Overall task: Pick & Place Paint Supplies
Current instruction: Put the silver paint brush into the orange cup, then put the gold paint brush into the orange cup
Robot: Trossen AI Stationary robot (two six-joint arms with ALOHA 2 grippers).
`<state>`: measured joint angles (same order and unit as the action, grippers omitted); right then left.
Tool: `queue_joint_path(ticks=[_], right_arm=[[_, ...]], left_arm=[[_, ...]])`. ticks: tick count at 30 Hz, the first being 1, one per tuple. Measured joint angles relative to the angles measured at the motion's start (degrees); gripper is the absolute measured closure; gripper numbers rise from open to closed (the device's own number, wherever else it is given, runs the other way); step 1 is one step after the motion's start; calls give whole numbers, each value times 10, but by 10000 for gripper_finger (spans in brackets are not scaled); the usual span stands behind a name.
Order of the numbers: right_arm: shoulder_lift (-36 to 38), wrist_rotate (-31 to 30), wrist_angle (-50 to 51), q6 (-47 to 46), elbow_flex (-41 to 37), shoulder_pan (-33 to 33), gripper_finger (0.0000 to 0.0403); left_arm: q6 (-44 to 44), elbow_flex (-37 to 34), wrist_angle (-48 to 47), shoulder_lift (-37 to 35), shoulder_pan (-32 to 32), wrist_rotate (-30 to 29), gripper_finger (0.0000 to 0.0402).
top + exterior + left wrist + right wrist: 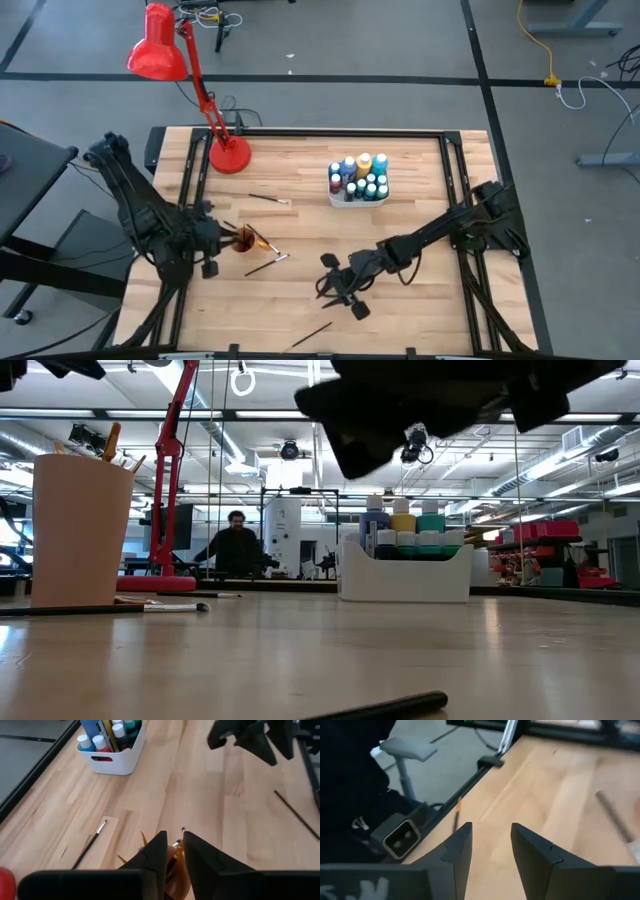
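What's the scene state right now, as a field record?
left gripper: over small orange cup, which holds brushes
right gripper: open, empty, above bare wooden table
white rectangular tray: holds upright paint bottles
loose thin dark-handled paintbrushes: three flat on table; one beyond cup, one beside cup, one near front edge

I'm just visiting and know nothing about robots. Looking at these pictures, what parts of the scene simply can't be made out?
- White rectangular tray, low view: its wall hides the lower parts of the small paint bottles.
- Small orange cup, left wrist view: the left pincer covers most of it, so its contents are unclear.
- Thin dark paintbrush, right wrist view: blurred, and cut off by the edge.
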<state>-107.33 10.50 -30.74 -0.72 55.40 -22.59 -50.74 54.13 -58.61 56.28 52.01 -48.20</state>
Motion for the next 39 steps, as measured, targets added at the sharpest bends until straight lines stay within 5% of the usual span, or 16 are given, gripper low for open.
queue_joint_path(ticks=[13, 20, 26, 39], right_arm=[[-92, 8, -78, -109, 0, -37, 263], [-150, -80, -107, -81, 2, -81, 263], [-179, -97, -148, -128, 4, -100, 263], [-207, -105, -150, -54, 20, -93, 285]], left_arm=[[1, 0, 34, 26, 0, -1, 300], [23, 0, 83, 26, 0, -7, 299], [71, 0, 149, 26, 0, -7, 299], [174, 0, 241, 26, 0, -7, 299]])
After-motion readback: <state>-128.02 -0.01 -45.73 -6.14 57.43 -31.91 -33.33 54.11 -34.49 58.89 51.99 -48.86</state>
